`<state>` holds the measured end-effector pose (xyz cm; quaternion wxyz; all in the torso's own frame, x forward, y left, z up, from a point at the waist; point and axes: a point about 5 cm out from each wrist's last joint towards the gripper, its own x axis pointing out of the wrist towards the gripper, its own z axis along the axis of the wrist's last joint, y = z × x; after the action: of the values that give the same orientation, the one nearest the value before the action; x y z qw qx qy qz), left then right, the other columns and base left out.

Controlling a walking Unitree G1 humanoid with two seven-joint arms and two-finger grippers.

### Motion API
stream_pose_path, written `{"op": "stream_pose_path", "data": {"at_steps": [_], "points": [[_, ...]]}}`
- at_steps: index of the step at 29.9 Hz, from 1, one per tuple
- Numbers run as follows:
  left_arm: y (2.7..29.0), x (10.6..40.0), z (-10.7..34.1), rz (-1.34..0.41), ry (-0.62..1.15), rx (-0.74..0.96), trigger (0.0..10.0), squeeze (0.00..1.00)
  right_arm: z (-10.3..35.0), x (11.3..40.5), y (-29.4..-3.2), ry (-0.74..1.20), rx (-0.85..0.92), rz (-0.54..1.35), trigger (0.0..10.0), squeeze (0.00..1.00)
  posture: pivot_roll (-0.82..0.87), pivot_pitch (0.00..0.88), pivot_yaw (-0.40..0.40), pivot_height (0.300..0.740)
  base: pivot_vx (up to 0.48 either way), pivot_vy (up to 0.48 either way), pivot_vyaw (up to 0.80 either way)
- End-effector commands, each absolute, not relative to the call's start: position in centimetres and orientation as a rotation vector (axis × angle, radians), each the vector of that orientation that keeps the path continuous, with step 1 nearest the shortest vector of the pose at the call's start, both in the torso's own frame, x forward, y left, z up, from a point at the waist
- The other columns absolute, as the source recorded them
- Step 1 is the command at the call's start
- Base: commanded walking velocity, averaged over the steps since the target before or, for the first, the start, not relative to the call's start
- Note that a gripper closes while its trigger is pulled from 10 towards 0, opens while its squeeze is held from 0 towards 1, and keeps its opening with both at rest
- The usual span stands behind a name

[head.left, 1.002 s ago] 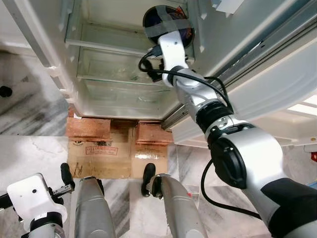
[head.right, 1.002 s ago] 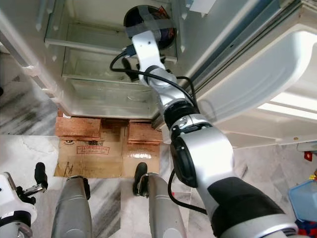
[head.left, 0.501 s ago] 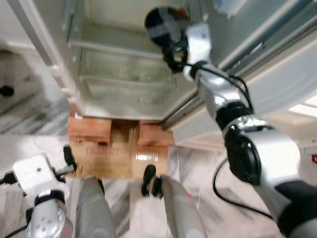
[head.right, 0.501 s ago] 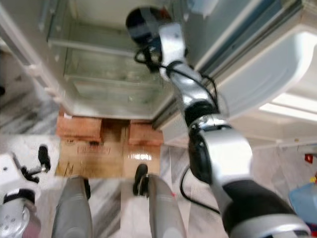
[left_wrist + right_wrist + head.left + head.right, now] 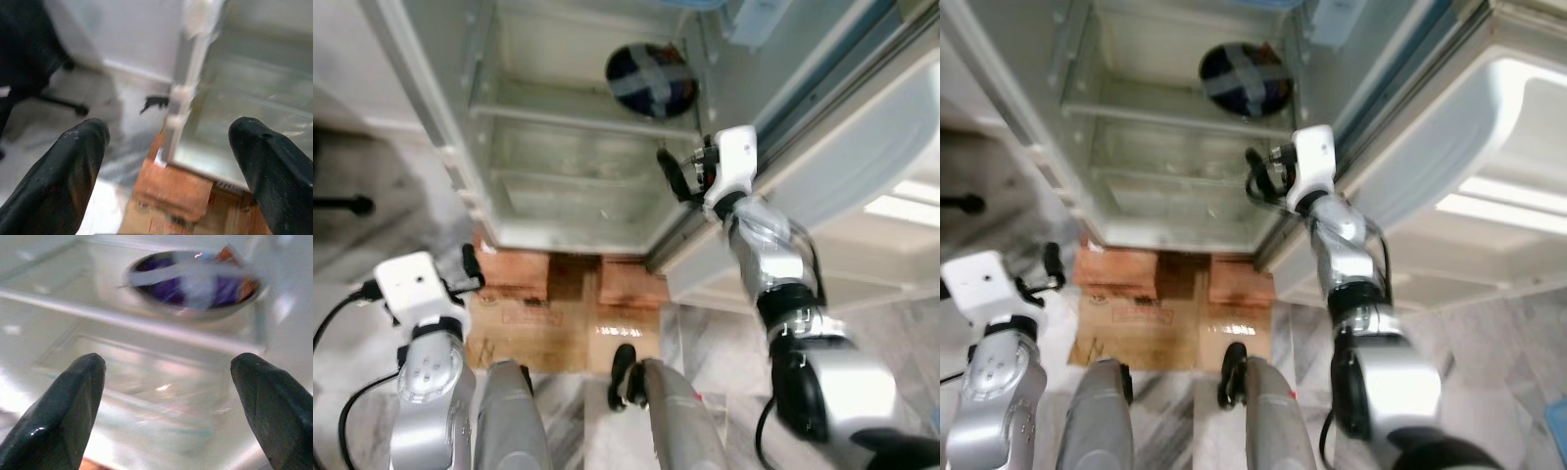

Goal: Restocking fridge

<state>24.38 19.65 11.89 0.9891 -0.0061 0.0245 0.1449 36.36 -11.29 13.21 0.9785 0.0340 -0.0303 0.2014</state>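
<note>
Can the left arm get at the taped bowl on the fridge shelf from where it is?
Probably not: the left gripper hangs low outside the fridge's left wall, while the bowl sits deep at the shelf's right side.

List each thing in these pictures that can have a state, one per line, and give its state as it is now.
Fridge: open, its door swung out to the robot's right.
Bowl: resting on a fridge shelf, taped across the top, free of both claws.
Right claw: open, empty, in front of the fridge, below the bowl.
Left claw: open, empty, low beside the fridge.
Cardboard: lying flat on the floor under the fridge.
</note>
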Motion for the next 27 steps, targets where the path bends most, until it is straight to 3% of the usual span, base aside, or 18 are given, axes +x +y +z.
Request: {"op": "stream_pose_path", "data": {"at_steps": [1, 6, 15, 18, 27], "points": [[19.1, 24.3, 11.3, 0.263, 0.068, 0.006, 10.0, 0.00, 13.5, 36.1, -12.1, -0.088, 0.049, 0.372, 10.0, 0.00, 0.14, 0.138, -0.135, 0.740, 0.000, 0.000, 0.00], [19.0, 25.2, 11.1, 0.231, 0.062, 0.013, 10.0, 0.00, 13.2, 34.9, -11.8, -0.104, 0.142, 0.375, 10.0, 0.00, 0.12, 0.087, -0.105, 0.740, -0.248, 0.000, 0.00], [19.1, 25.9, 10.5, 0.193, 0.072, 0.023, 10.0, 0.00, 10.9, 32.1, -14.7, -0.025, 0.032, 0.157, 10.0, 0.00, 0.09, 0.068, -0.082, 0.740, -0.283, 0.000, 0.00], [18.9, 26.2, 10.2, 0.181, 0.074, 0.023, 10.0, 0.00, 10.4, 31.4, -14.5, 0.012, 0.029, 0.195, 10.0, 0.00, 0.08, 0.068, -0.070, 0.740, -0.290, 0.000, 0.00], [17.8, 27.1, 10.4, 0.121, 0.060, 0.008, 10.0, 0.00, 10.5, 31.9, -15.1, 0.039, -0.015, 0.117, 10.0, 0.00, 0.08, 0.080, -0.053, 0.740, -0.213, 0.000, 0.00]]}}
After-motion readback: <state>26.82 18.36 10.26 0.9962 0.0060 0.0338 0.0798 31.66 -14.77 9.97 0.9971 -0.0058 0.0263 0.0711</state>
